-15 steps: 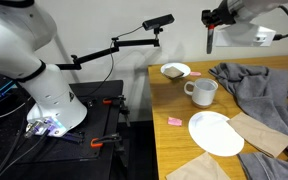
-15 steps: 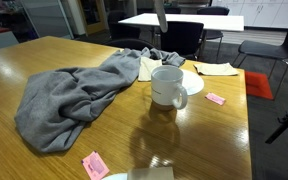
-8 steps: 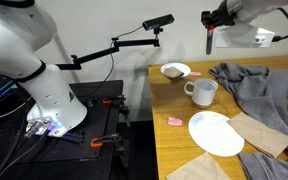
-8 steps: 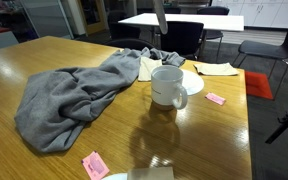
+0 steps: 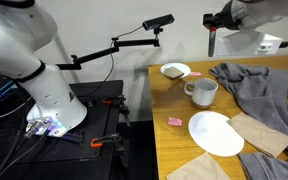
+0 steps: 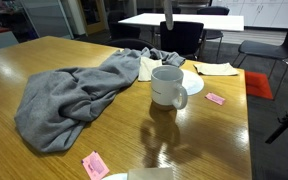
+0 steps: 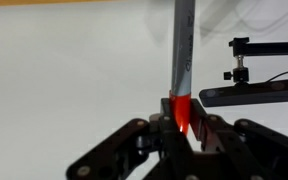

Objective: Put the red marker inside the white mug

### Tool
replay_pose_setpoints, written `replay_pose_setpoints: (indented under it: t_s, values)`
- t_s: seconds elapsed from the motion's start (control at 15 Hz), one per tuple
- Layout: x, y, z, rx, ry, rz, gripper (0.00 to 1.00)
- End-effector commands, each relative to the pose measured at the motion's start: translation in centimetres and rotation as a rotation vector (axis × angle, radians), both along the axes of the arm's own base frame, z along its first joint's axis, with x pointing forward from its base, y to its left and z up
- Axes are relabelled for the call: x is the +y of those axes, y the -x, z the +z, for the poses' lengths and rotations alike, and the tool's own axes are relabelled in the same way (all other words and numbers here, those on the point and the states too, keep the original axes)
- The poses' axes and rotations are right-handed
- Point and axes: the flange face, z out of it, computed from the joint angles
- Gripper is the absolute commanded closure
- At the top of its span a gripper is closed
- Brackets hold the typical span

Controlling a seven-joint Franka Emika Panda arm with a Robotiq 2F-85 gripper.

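Note:
My gripper [image 5: 213, 21] is high above the table and shut on the red marker [image 5: 212, 42], which hangs straight down from the jaws. In the wrist view the gripper [image 7: 181, 118] clamps the marker's [image 7: 181, 60] red end, and its grey shaft points away. The marker's lower end [image 6: 168, 12] shows at the top of an exterior view, above the mug. The white mug [image 5: 202, 92] stands upright on the wooden table, handle to its side; it also shows in an exterior view [image 6: 167, 86]. The marker is well above the mug.
A small white dish [image 5: 175, 71] with brown contents stands behind the mug. A white round plate [image 5: 216, 133], a grey cloth [image 5: 256, 84], brown paper [image 5: 261, 134] and a pink square [image 5: 174, 121] lie on the table [image 6: 44, 60]. A camera arm [image 5: 134, 40] reaches towards the table.
My gripper with the marker has shifted slightly sideways, towards the spot above the mug. Nothing on the table has moved.

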Motion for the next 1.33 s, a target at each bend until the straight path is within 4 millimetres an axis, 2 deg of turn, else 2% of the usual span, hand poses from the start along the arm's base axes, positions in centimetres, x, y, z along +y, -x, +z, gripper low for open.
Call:
replay_pose_setpoints:
  t_s: [0.0, 0.2, 0.73, 1.27]
  values:
    - [-1.6, 0.4, -0.8, -0.037, -0.097, 0.035, 0.94]
    - [-2.5, 0.7, -2.4, -0.015, -0.138, 0.05, 0.94]
    - [-2.8, 0.7, -7.1, -0.011, -0.152, 0.037, 0.94]
    - [-3.3, 0.6, -9.8, 0.008, -0.159, -0.002, 0.94]
